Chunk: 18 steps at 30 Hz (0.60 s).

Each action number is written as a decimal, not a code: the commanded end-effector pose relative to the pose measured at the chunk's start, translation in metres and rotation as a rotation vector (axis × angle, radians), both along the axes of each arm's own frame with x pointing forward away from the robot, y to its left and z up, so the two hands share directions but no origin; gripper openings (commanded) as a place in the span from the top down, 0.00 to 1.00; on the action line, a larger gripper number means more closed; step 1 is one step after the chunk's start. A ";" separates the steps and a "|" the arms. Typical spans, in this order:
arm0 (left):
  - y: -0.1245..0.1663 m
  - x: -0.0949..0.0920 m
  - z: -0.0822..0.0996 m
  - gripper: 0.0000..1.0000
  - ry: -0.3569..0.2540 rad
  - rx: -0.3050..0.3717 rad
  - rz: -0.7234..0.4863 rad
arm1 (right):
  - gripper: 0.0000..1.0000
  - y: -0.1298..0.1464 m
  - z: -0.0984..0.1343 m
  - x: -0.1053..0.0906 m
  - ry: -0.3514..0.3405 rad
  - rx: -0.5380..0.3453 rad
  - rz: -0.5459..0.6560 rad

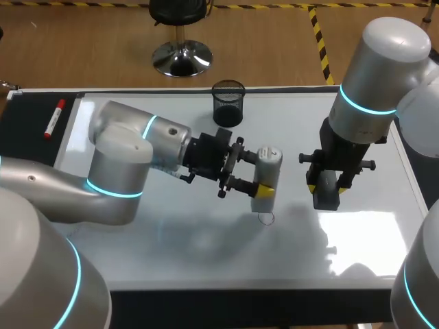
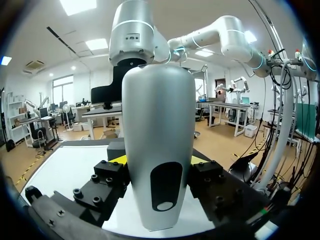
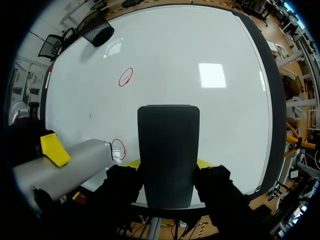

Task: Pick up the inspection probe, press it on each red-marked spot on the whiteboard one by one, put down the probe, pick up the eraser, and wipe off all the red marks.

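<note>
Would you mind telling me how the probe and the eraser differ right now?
The probe is pale silver and rounded; the eraser is a dark, flat-faced block. The probe sits in the left tool with its tip at a red circle; the eraser sits in the right tool, away from that circle. Both are gripped.

Desk: a dark desk (image 1: 27,130) is carrying everything, showing bare along the left side.
Whiteboard: a whiteboard (image 1: 206,240) is lying flat, covering most of the desk.
Marker: a red marker (image 1: 53,118) is lying on the dark strip, just beside the whiteboard's left edge.
Cup: a black mesh cup (image 1: 228,103) is standing upright at the whiteboard's far edge.
Marks: a red circle (image 3: 125,76) is sitting nearer the mesh cup, a second circle (image 3: 118,148) farther from it.
</note>
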<state>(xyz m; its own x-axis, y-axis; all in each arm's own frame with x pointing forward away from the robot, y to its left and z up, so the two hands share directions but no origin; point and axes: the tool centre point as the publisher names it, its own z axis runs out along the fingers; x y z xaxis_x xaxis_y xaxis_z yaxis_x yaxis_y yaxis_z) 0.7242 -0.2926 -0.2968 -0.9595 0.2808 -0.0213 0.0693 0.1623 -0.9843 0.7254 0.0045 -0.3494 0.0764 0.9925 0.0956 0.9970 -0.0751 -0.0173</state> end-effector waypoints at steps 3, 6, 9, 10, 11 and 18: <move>0.010 -0.002 0.009 1.00 -0.006 0.009 0.014 | 1.00 -0.001 0.000 0.000 -0.001 0.002 0.001; 0.011 -0.002 0.011 1.00 -0.006 0.007 0.017 | 1.00 -0.001 0.000 0.000 -0.001 0.002 0.001; 0.014 0.000 0.015 1.00 -0.010 0.001 0.022 | 1.00 -0.001 0.000 0.000 -0.001 0.002 0.001; 0.016 0.000 0.016 1.00 -0.010 -0.001 0.023 | 1.00 -0.001 0.000 0.000 -0.001 0.002 0.001; 0.017 0.000 0.017 1.00 -0.010 0.003 0.025 | 1.00 -0.001 0.000 0.000 -0.001 0.002 0.001; 0.032 0.004 0.026 1.00 -0.019 -0.001 0.041 | 1.00 -0.001 0.000 0.000 -0.001 0.002 0.001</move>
<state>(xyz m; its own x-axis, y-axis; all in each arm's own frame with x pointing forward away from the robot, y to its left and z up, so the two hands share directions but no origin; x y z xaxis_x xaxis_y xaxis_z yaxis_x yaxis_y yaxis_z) 0.7314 -0.2727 -0.2784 -0.9684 0.2466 -0.0370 0.0789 0.1625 -0.9836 0.7254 0.0045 -0.3494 0.0765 0.9925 0.0956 0.9970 -0.0752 -0.0173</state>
